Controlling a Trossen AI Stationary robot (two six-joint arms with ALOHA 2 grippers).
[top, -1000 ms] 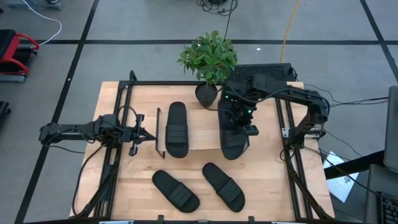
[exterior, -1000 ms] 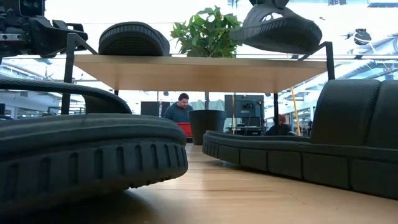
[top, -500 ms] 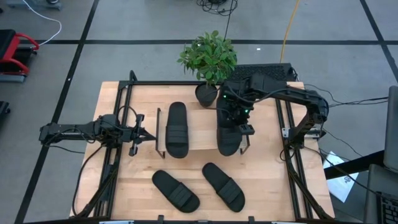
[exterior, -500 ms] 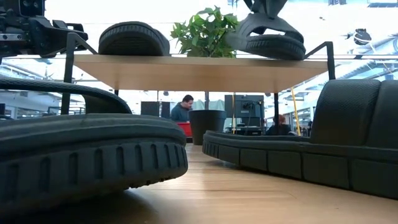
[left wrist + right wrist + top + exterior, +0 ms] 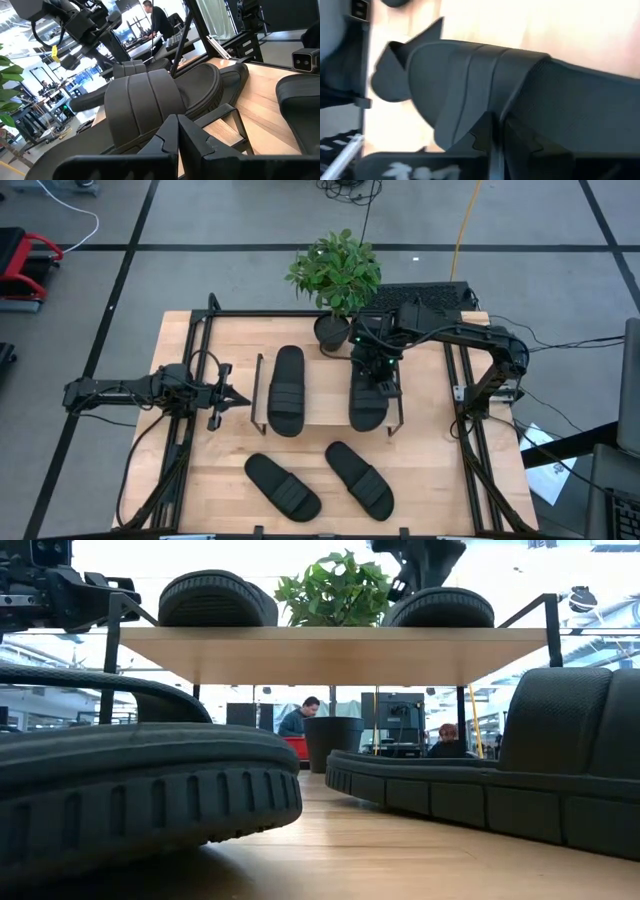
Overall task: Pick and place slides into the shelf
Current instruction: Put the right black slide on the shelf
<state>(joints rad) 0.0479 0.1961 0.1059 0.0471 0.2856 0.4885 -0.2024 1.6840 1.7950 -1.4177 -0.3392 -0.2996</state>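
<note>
— Looking at your right gripper [image 5: 375,376]: is it pinching that slide's [image 5: 367,398] strap on the shelf [image 5: 325,408]?
— Yes; left gripper [image 5: 232,396] pressed together left of the shelf. Two slides [image 5: 283,487] lie near you.

We see four matte black slides with ribbed straps. Two lie flat and parallel on the shelf [image 5: 325,418], a low rack with a light wood top board, at the frame's centre: the left slide [image 5: 286,389] and the right slide [image 5: 369,394]. The other two slides [image 5: 283,486] [image 5: 358,479] lie angled on the counter [image 5: 430,470] below, side by side, near each other.
</note>
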